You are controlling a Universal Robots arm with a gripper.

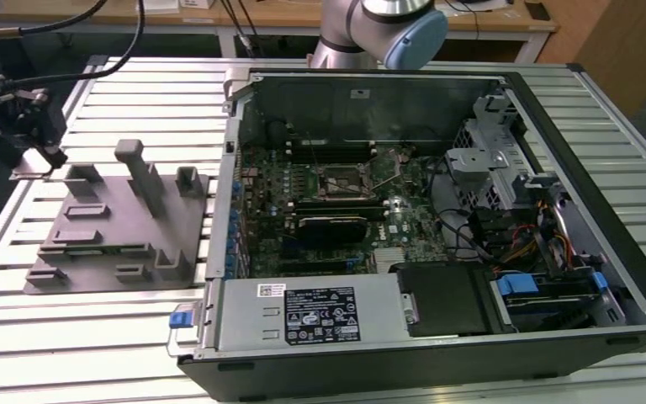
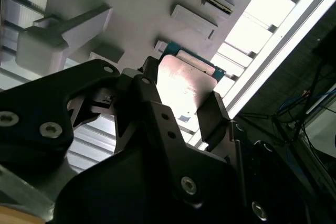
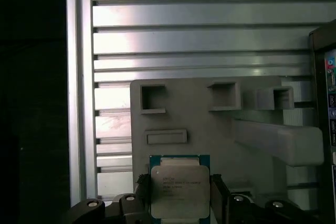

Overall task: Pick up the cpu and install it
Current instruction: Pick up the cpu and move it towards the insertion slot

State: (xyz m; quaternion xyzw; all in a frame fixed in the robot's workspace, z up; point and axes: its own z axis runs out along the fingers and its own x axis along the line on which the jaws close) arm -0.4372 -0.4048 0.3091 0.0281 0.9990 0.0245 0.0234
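- cpu (image 3: 180,191): silver-grey metal top with small dark print; blue-green rim.
- End effector (image 2: 181,98): matte black, with silver screw heads.
- Bench (image 1: 98,337): silver aluminium, ribbed in parallel slats with dark grooves.
- Fixture plate (image 1: 87,252): plain mid grey all over.
- Computer case (image 1: 436,374): black shell, bare grey metal inside.
- Motherboard (image 1: 402,223): dark green.
- Power supply (image 1: 245,316): silver, with a black label printed in white.
- Latch (image 1: 181,319): bright blue.
- Robot arm (image 1: 346,42): silver-grey, with a pale blue joint cap (image 1: 413,38).

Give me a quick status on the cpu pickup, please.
Gripper: jaws shut on the cpu. Cpu over the grey fixture plate, lifted. Fixture post beside, apart.
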